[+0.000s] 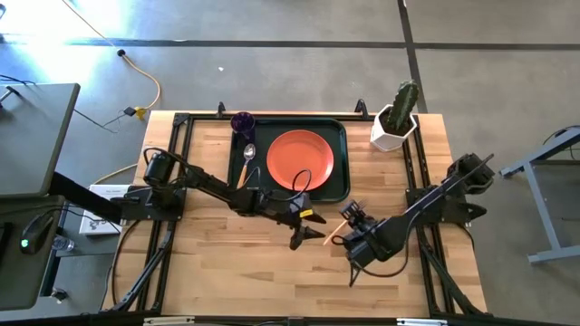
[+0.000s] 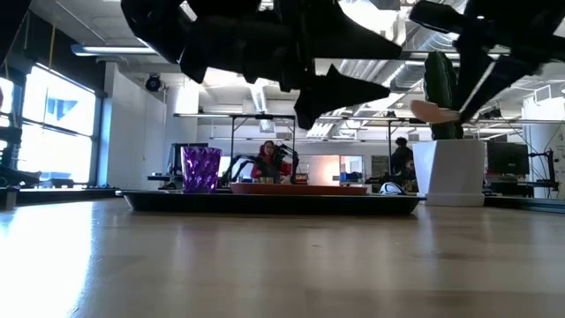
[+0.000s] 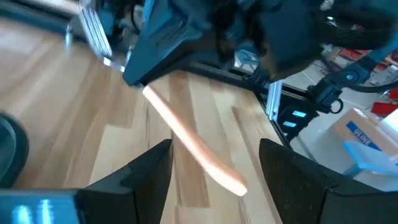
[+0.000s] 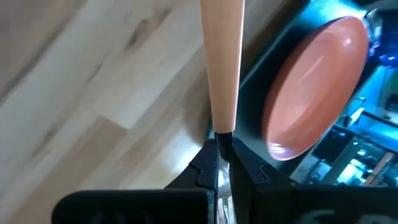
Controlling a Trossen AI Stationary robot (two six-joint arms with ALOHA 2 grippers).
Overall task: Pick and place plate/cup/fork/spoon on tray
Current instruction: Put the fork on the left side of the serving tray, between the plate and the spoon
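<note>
The dark green tray lies at the table's far middle. On it are the orange-red plate, the purple cup in the far left corner, and the spoon left of the plate. My right gripper is in front of the tray, shut on the fork. My left gripper is open and empty just left of it. In the left wrist view the fork's handle end shows between my left gripper's fingers, apart from them. My right gripper pinches the fork between its two fingers at the metal neck, where the wooden handle ends. The handle sticks out beyond the fingertips toward the table's left, and the tines show on the other side. The fork is lifted clear of the table.
A white pot with a cactus stands at the far right, beside the tray. Black frame rails run along the table's left and right sides. Bare wood lies in front of both grippers.
</note>
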